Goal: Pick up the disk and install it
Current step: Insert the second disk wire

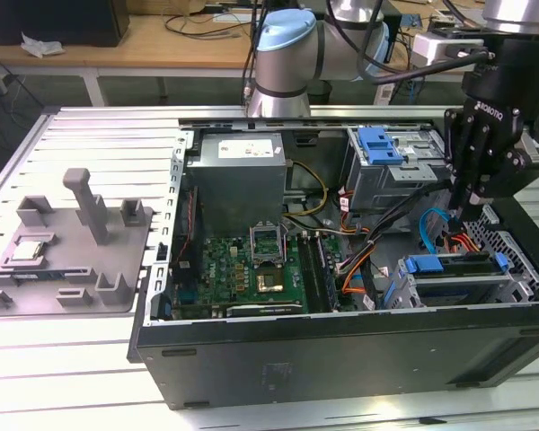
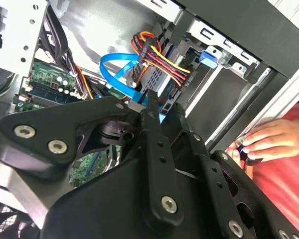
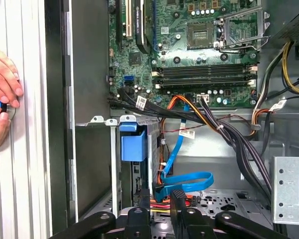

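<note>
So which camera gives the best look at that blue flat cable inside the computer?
The first wrist view: the blue cable lies in the open, fold and all, running up toward the circuit board. The second wrist view shows one curved stretch of the cable. The exterior view shows a small loop of it.

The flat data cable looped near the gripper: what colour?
Bright blue; the flat cable shows best in the first wrist view.

Honestly nothing readable here apart from brand print; the power supply's label [image 1: 241, 146], upper middle, is illegible.
</note>
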Controlling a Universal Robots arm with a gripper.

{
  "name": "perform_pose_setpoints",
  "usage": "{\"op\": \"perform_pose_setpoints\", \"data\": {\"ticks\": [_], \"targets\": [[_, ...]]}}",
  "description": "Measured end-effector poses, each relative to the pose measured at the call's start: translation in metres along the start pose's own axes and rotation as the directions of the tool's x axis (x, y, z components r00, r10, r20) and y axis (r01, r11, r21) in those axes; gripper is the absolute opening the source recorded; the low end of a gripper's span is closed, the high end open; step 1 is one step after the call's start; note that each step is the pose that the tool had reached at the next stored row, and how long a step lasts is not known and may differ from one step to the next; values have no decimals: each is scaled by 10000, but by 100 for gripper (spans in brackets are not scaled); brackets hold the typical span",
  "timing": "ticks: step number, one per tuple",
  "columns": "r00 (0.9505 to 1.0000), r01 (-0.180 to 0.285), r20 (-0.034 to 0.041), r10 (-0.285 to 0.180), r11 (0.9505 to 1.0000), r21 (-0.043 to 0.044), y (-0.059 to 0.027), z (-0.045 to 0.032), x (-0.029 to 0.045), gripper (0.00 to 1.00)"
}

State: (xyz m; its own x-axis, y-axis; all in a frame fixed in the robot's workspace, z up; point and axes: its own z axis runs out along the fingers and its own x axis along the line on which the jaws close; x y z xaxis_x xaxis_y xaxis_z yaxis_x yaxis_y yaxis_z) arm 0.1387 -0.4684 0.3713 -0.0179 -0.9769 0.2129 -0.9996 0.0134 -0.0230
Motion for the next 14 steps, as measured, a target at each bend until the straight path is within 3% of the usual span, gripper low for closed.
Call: {"op": "perform_pose_setpoints", "data": {"ticks": [5,14], "targets": [[9999,64,-104,-64,10000,15,2,27,-6,30],[9998,119,-186,-119,9999,28,19,81,-17,30]]}}
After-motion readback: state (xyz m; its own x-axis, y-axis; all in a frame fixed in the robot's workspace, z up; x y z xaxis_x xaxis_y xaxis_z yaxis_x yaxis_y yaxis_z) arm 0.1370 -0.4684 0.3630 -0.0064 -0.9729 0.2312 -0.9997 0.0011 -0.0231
